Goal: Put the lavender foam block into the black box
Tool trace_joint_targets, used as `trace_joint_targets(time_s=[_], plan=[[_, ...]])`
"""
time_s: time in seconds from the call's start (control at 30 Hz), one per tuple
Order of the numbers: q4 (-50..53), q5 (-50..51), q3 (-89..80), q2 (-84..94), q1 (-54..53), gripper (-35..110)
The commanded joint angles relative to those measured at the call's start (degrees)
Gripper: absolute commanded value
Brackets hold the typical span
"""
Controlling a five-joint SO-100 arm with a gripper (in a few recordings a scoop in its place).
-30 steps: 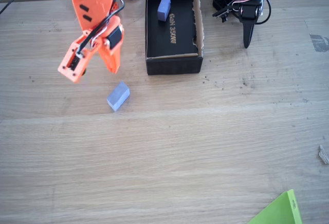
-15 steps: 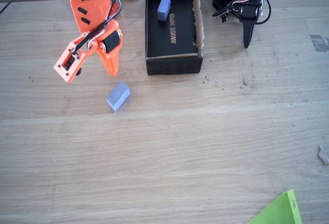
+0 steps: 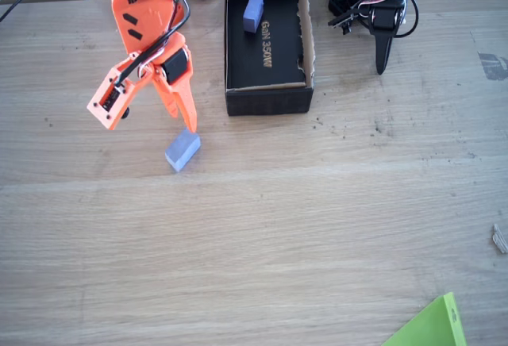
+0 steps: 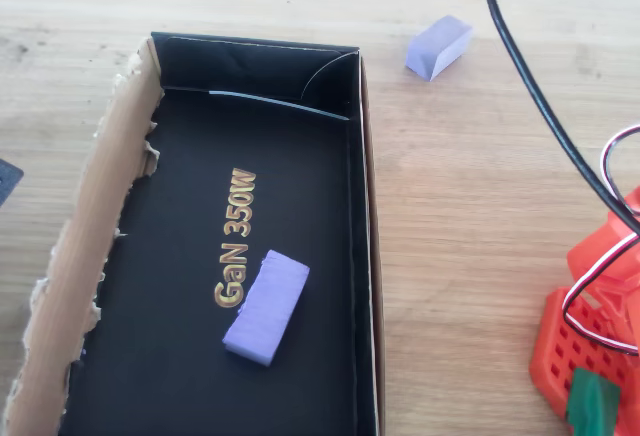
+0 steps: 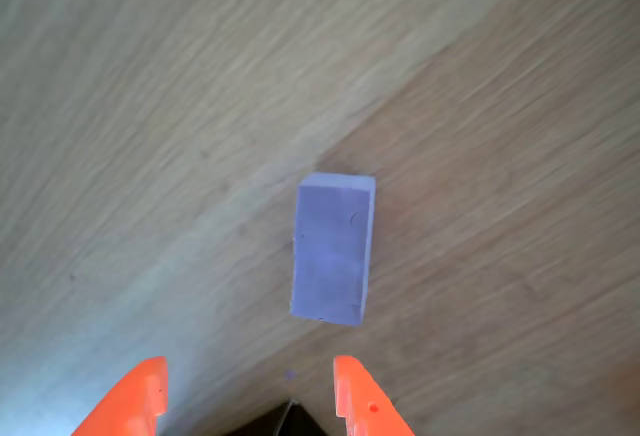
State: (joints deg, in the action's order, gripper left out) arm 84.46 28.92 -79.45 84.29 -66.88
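Since the earlier frame, gripper (image 3: 151, 116) has dropped toward block (image 3: 182, 149); wide open, empty. Approach step; next, straddle and close.

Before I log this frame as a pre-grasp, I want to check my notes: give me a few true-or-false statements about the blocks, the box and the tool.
1. A block already lies inside the box. True.
2. The tool is shut on the block on the table. False: its fingers are apart and the block lies free on the wood ahead of them.
3. The block on the table lies outside the box. True.
4. The box's lettering reads "GaN 350W". True.
5. The block in the box stands upright against a wall. False: it lies flat on the floor, beside the lettering.
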Motion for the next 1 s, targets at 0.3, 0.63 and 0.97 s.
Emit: trace_joint_targets(time_s=[0.3,0.63,0.97], plan=[[4.6,1.0,2.6,-3.2,-3.3,20],[8.3,1.5,3.4,-5.7,-3.3,23],[8.3,3.3,3.8,-6.2,-1.7,29]])
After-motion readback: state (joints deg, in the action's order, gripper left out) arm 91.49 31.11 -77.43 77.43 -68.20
